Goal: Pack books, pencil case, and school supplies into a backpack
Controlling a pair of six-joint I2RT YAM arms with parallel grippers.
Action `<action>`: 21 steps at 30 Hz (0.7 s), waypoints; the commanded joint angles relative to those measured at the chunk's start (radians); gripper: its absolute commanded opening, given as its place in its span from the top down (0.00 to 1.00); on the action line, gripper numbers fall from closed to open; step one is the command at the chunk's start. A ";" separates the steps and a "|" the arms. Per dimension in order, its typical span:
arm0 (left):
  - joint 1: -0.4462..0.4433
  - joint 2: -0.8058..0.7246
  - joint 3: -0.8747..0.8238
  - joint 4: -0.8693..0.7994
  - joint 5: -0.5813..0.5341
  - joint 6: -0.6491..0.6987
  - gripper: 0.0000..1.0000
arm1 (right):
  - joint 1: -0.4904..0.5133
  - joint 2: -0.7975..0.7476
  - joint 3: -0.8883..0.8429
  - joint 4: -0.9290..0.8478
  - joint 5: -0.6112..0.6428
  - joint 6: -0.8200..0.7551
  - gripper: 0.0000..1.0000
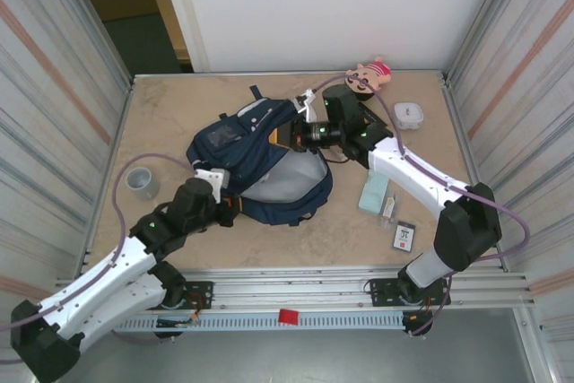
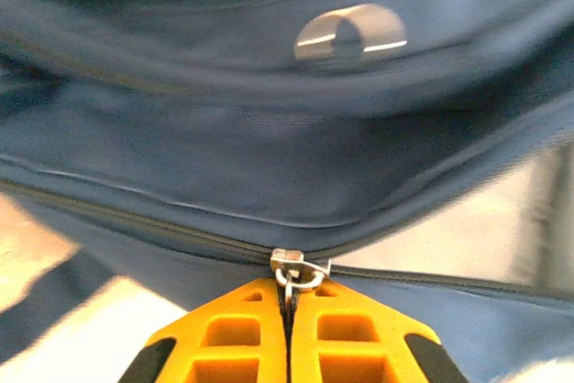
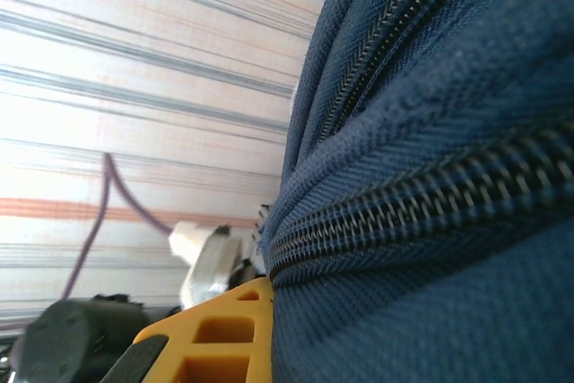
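The large navy blue fabric backpack lay limp on the desk, probably best handled by its zip: left claw pinched the small metal zipper pull, right claw clamped its fabric edge.

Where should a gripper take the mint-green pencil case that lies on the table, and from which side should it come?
Take the pencil case at its middle, across the narrow width, coming straight down from above. It lies flat on the table, its long sides running roughly near to far, and both seem free at mid-length.
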 commanded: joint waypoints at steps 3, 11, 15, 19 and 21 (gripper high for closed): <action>0.192 0.005 -0.054 -0.020 -0.027 0.031 1.00 | -0.033 -0.040 0.190 -0.039 -0.166 -0.094 1.00; 0.435 0.175 -0.044 0.149 -0.052 0.039 1.00 | -0.047 -0.049 0.271 -0.110 -0.237 -0.110 1.00; 0.462 0.259 0.000 0.174 -0.042 0.073 0.99 | -0.044 -0.041 0.247 -0.103 -0.228 -0.112 1.00; 0.463 0.286 0.049 0.164 0.009 0.086 0.85 | -0.036 -0.027 0.229 -0.090 -0.207 -0.113 1.00; 0.463 0.276 0.076 0.135 0.040 0.073 0.67 | -0.025 -0.019 0.223 -0.086 -0.170 -0.112 1.00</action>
